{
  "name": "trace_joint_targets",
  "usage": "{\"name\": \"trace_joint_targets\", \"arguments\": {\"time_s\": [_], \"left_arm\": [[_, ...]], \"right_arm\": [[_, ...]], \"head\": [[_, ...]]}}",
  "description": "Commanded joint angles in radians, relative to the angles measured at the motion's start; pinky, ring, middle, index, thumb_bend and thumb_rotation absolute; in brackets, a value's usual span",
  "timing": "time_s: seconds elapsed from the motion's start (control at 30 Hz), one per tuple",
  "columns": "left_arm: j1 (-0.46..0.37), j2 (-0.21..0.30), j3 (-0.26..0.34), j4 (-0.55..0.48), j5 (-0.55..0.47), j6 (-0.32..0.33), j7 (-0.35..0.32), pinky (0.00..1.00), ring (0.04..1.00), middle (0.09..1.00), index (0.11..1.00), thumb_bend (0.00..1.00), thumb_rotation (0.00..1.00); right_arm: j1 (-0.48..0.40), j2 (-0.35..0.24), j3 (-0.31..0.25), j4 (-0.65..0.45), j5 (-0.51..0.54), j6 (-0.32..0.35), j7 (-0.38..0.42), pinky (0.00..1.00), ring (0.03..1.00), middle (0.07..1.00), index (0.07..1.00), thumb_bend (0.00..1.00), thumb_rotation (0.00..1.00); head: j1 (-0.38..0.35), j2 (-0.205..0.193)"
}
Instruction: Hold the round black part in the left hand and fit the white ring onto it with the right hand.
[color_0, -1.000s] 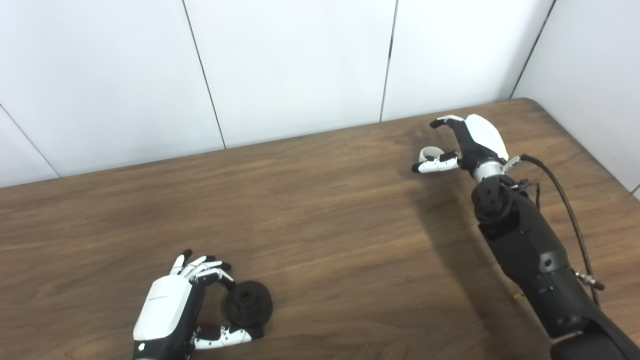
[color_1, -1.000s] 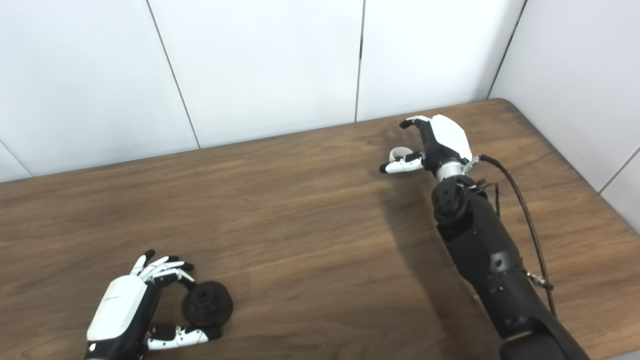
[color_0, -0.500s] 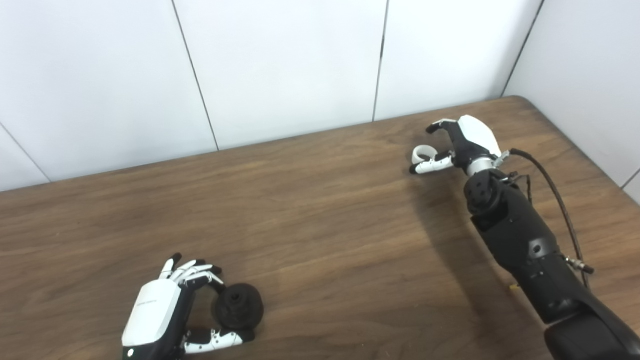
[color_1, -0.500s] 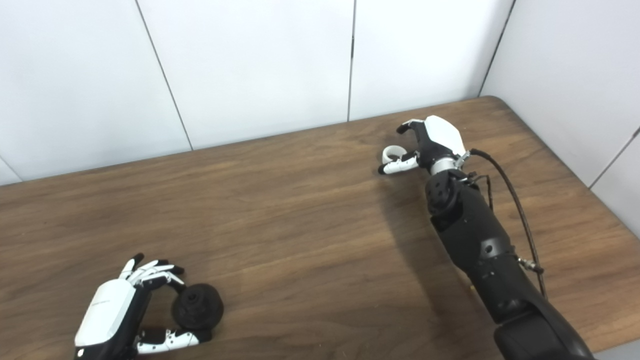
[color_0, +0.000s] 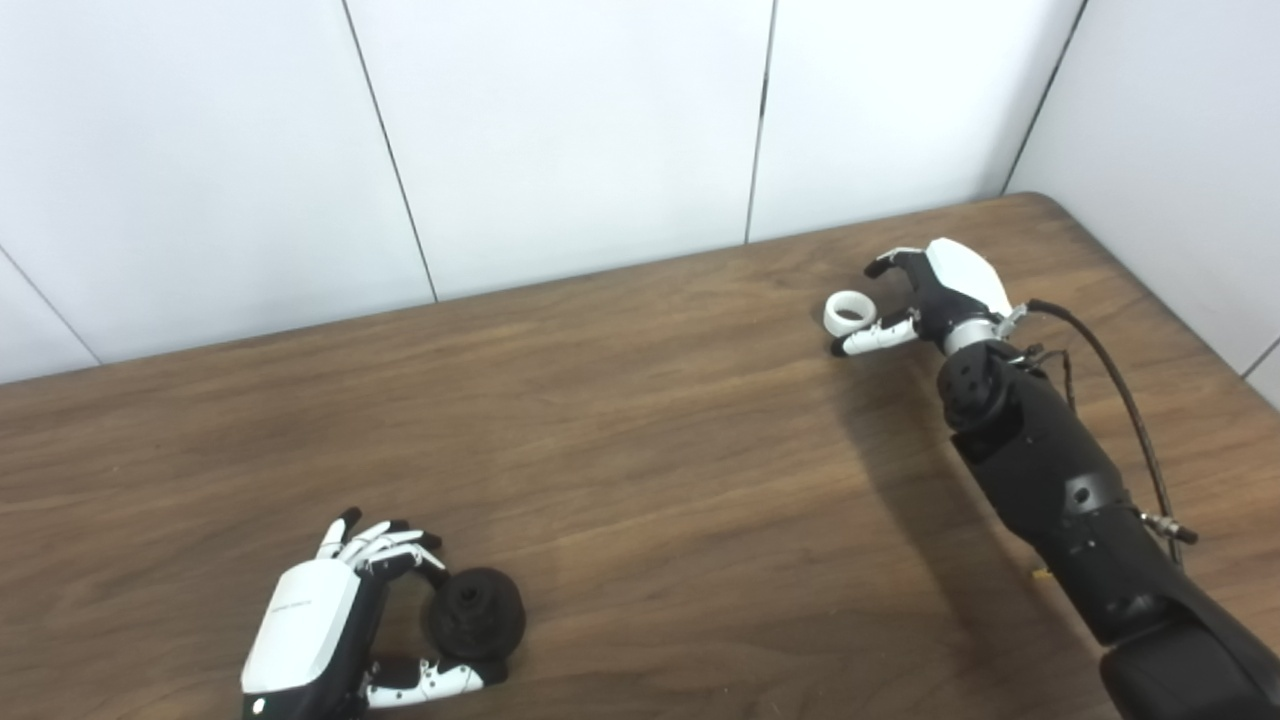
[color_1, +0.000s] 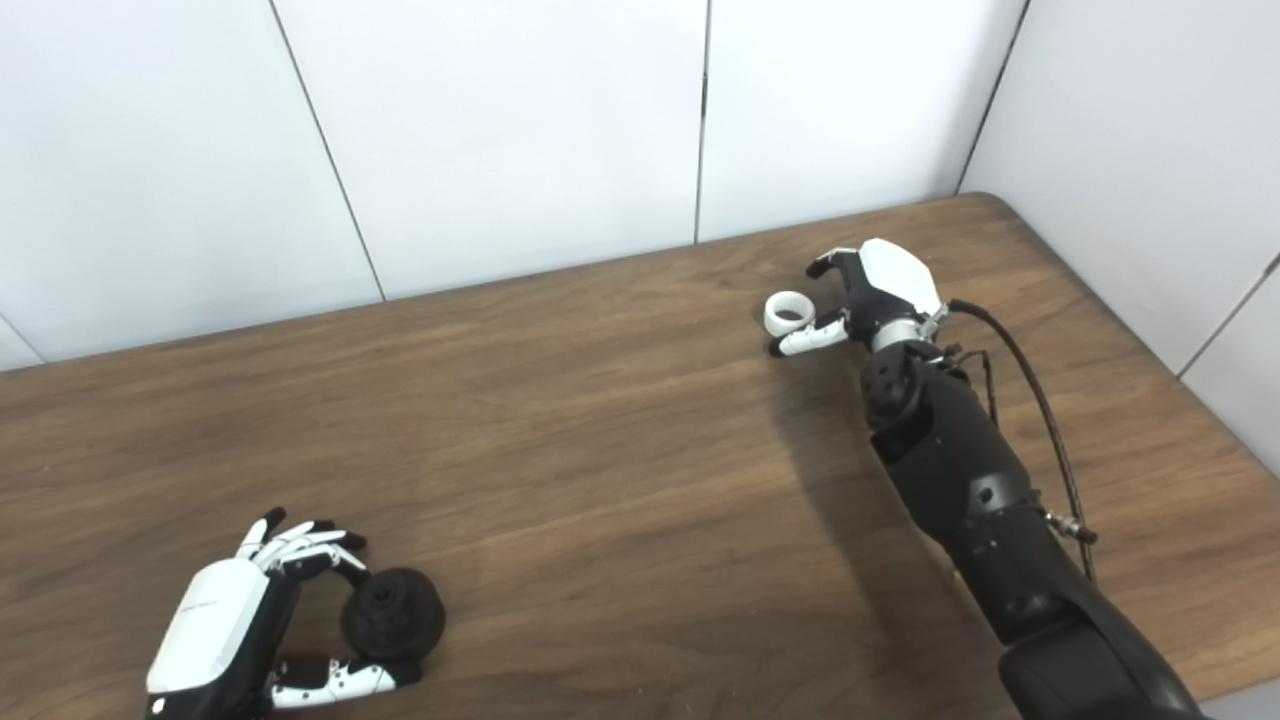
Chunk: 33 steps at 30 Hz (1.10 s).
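Observation:
The round black part lies on the table near its front left. My left hand is wrapped round it from the left, with curled fingers at its far side and the thumb at its near side. The white ring lies flat on the table at the far right. My right hand is open just right of the ring. Its thumb lies along the near side of the ring and its fingers arch beyond it. The ring sits in the gap and is not gripped.
The wooden table runs back to a white panelled wall. Its right edge and rounded far right corner lie close to my right hand. A black cable loops along my right forearm.
The camera shifted a little at first. My right hand has drawn slightly back to the right, so the whole ring now shows beside the thumb. The left hand and black part have not moved.

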Motion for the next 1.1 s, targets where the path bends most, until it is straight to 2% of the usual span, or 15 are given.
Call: {"name": "trace_joint_targets", "arguments": {"time_s": [0.0, 0.37, 0.63, 1.07], "left_arm": [[0.001, 0.013, 0.011, -0.015, 0.004, 0.008, 0.002, 1.00, 0.858, 0.749, 0.485, 0.52, 0.05], [0.002, 0.011, 0.008, -0.018, 0.007, 0.015, -0.007, 1.00, 0.865, 0.755, 0.485, 0.52, 0.05], [0.003, 0.006, 0.004, -0.017, 0.009, 0.011, -0.004, 1.00, 0.866, 0.755, 0.486, 0.52, 0.05], [0.008, 0.009, 0.007, -0.021, 0.009, 0.009, -0.002, 1.00, 0.868, 0.757, 0.486, 0.52, 0.05]], "right_arm": [[-0.051, -0.031, -0.003, -0.011, -0.006, -0.008, -0.015, 0.96, 0.929, 0.892, 0.731, 0.80, 0.26], [-0.073, -0.015, 0.010, 0.003, -0.005, -0.014, -0.028, 0.94, 0.922, 0.888, 0.709, 0.81, 0.27], [-0.085, -0.010, 0.010, 0.009, 0.005, -0.003, -0.016, 0.97, 0.930, 0.898, 0.697, 0.79, 0.25], [-0.070, -0.020, 0.008, 0.014, -0.001, 0.004, -0.006, 1.00, 0.945, 0.904, 0.627, 0.77, 0.24]], "head": [[-0.001, -0.002], [0.008, 0.001], [0.014, 0.003], [0.016, 0.010]]}}
